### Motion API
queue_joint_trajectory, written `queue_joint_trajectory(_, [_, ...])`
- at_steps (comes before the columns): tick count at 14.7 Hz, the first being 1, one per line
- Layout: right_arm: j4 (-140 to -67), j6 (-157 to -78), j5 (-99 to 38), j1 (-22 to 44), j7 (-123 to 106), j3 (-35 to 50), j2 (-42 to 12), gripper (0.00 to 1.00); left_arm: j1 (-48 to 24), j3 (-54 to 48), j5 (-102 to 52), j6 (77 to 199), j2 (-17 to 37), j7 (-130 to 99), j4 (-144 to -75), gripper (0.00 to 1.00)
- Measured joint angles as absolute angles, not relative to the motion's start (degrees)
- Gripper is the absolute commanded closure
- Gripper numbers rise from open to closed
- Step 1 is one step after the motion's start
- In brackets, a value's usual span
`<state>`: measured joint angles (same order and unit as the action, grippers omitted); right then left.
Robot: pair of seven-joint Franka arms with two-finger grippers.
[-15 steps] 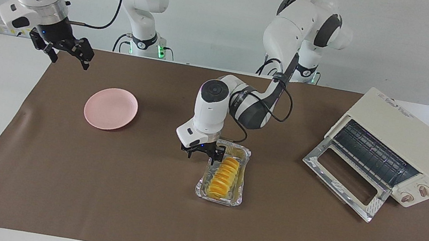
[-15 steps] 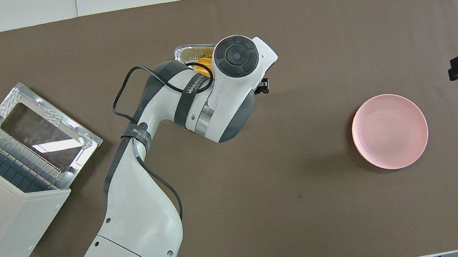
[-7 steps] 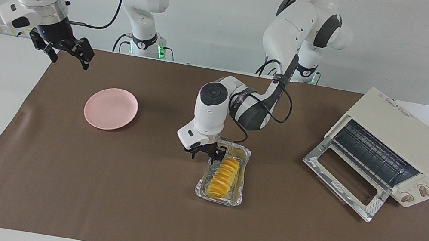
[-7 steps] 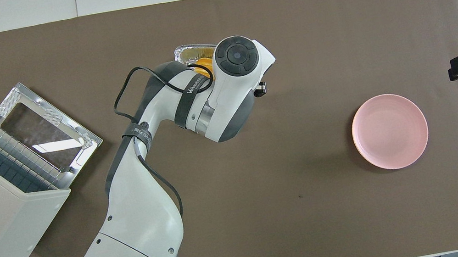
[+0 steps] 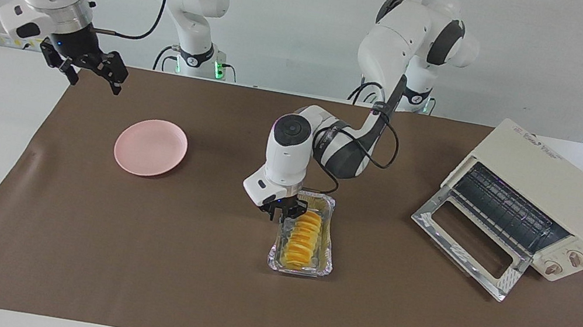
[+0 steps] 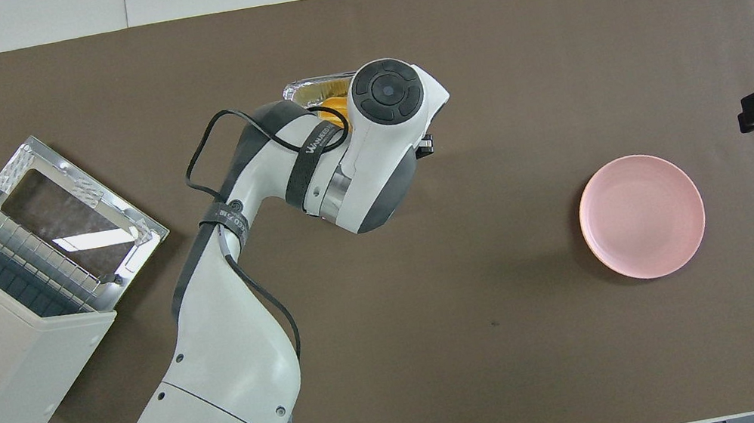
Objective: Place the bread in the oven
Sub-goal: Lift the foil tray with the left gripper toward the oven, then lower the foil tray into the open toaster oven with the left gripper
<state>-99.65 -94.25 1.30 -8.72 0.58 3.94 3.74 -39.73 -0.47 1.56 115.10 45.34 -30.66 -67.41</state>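
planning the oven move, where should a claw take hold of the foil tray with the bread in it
By the rim of one short end of the foil tray, coming straight down from above. The bread fills the middle lengthwise, and the tray lies flat, so only the thin raised rim is free. The left claw is already at the end nearer the robots.

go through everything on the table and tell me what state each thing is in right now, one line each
oven: door dropped open, wire rack bare.
bread: lying in the foil tray, not yet in the oven.
foil tray: flat on the table, holding the bread.
pink plate: bare.
left gripper: down at the tray's end nearer the robots.
right gripper: open, waiting in the air.
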Motion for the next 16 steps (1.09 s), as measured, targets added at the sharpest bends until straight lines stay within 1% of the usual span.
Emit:
queue_joint_trajectory(4, [-99.6, -94.3, 1.3, -8.7, 0.6, 3.9, 3.7, 0.0, -39.2, -0.5, 1.5, 115.3, 45.3, -31.6, -67.5, 1.0])
queue_joint_trajectory(9, [-99.6, -94.3, 1.3, -8.7, 0.6, 3.9, 3.7, 0.0, -39.3, 1.0, 1.5, 115.1, 45.2, -43.3, -67.3, 1.0])
queue_joint_trajectory(12, [-99.6, -94.3, 1.3, -8.7, 0.6, 3.9, 3.7, 0.0, -39.0, 3.6, 1.5, 112.9, 43.4, -46.6, -66.9, 1.0])
queue_joint_trajectory(16, [-99.6, -94.3, 1.3, -8.7, 0.6, 3.9, 3.7, 0.0, -38.6, 6.9, 1.5, 109.2, 40.9, -58.5, -66.9, 1.0])
